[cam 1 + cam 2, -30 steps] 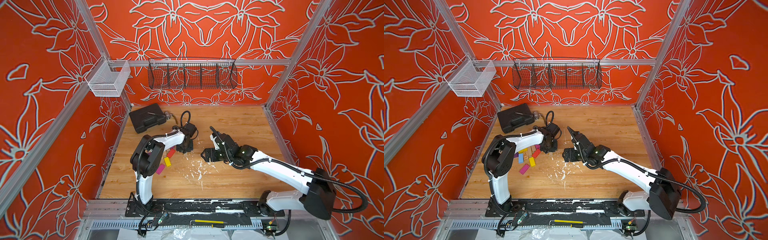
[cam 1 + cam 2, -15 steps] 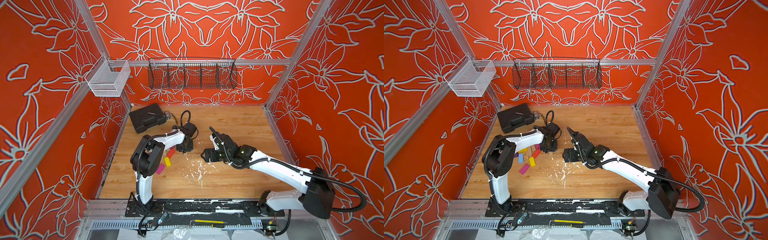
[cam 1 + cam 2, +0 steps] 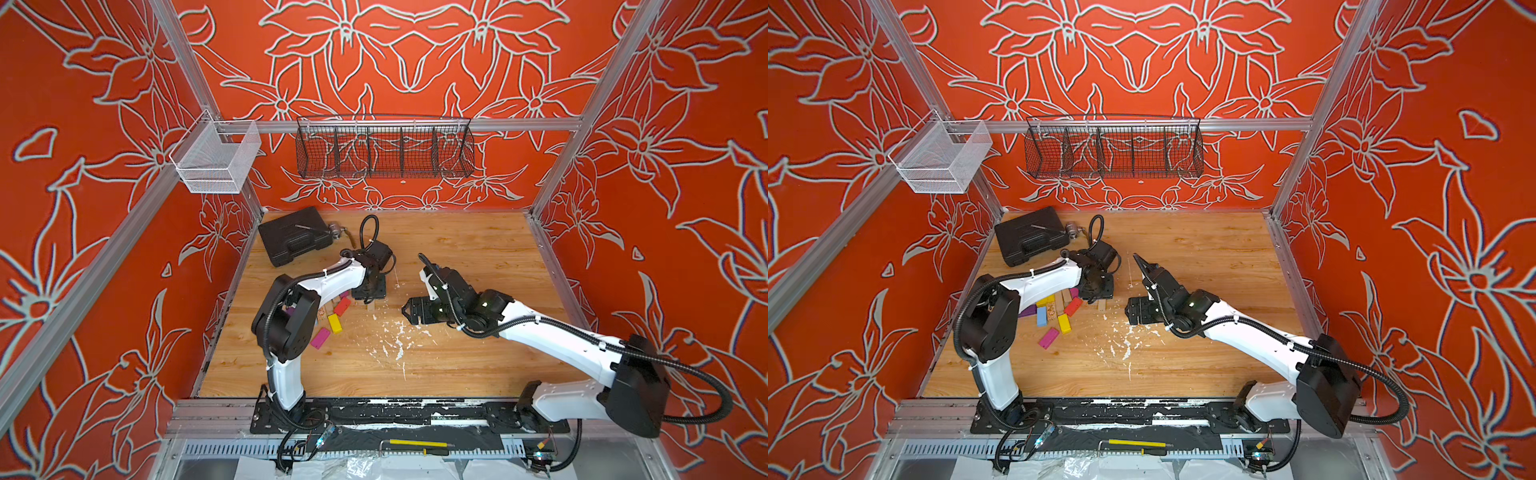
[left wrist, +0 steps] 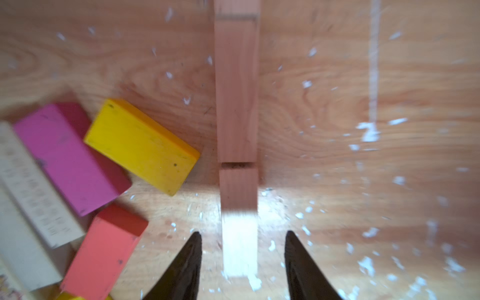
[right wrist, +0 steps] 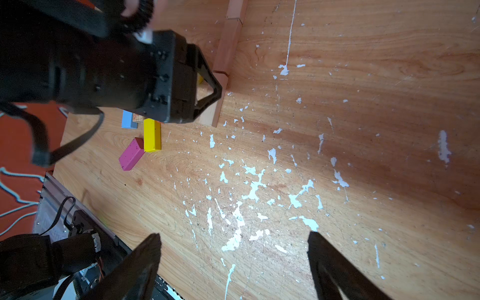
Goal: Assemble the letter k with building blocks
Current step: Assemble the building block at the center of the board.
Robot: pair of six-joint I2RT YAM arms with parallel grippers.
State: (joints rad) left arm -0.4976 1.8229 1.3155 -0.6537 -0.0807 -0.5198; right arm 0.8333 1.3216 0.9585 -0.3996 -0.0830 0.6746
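Pale bars: 3 plain wood bars flat on table (image 3: 1204,257), end to end in 1 straight row running front to back. First bar (image 4: 239,189) is at the front, second bar (image 4: 236,91) behind it, third bar (image 4: 236,7) cut off by frame edge. Thin gaps at the joints.
Row loc: left of table centre, just right of the colour pile. Front end pokes out from under L wrist in a top view (image 3: 1101,305).
L gripper (image 4: 242,233): over first bar, one tip each side of it, clear gap both sides, no contact. Partly parted, holding nothing.
Colour pile, wrist view: yellow block (image 4: 141,146) is closest to the row, its corner just beside the first/second joint, not touching. Magenta block (image 4: 67,155) is against it. Red block (image 4: 104,246) and printed pale block (image 4: 33,187) sit alongside.
Colour pile, top view: blue block (image 3: 1041,316); purple block (image 3: 1027,311) partly under L arm. Front yellow block (image 3: 1064,323) and front magenta block (image 3: 1049,337) lie just beside each other at the pile's front.
R gripper (image 5: 233,239): fingers wide apart, nothing between. It is above the white flecks (image 5: 249,187), right of the row.
Black case (image 3: 1030,241): back-left of table, well apart from the blocks.
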